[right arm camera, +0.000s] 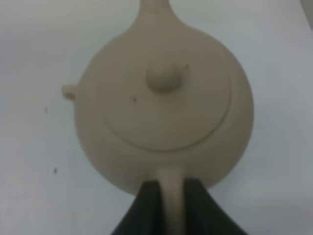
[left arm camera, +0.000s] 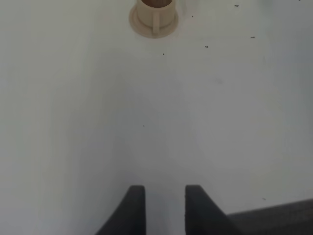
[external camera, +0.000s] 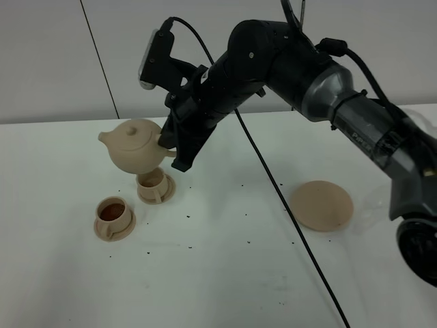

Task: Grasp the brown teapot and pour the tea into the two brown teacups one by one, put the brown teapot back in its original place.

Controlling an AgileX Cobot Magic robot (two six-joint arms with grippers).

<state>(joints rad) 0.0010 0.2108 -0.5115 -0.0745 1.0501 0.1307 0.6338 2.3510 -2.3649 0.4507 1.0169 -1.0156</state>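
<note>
**Teapot aloft by the cups: spill, slip and snag risks**

The right gripper (external camera: 171, 145) is clamping hard down on the loop handle (right arm camera: 172, 200) of the brown teapot (external camera: 136, 147). The wrist view is showing both jaws pressing the handle's sides, with nothing else held. The pot is hanging clear of the table (external camera: 218, 273), roughly level, just above and beside the far teacup (external camera: 153, 183). Its spout (external camera: 104, 137) is pointing toward the left of the high view.

The near teacup (external camera: 113, 213) is showing dark tea inside. Whether the far one is holding any I cannot tell, since the pot is partly masking it. The plate (external camera: 321, 205) is lying bare, well apart on the right. The left gripper (left arm camera: 165, 210) is idling high over the table, jaws a little apart and holding nothing.

Risks, as I am judging them:
- The grip is acting on a thin handle only. The heavy body may be swinging about it during a tilt, sending the stream past the small cup.
- Nothing is pinning the lid (right arm camera: 146, 117), so a steep tilt may be tipping it out onto a cup.
- The pot's belly is hanging close over the far teacup, so lowering or sweeping may be knocking it off its saucer.
- The cable (external camera: 273, 184) is crossing the route to the plate and may be snagging on the return.
</note>
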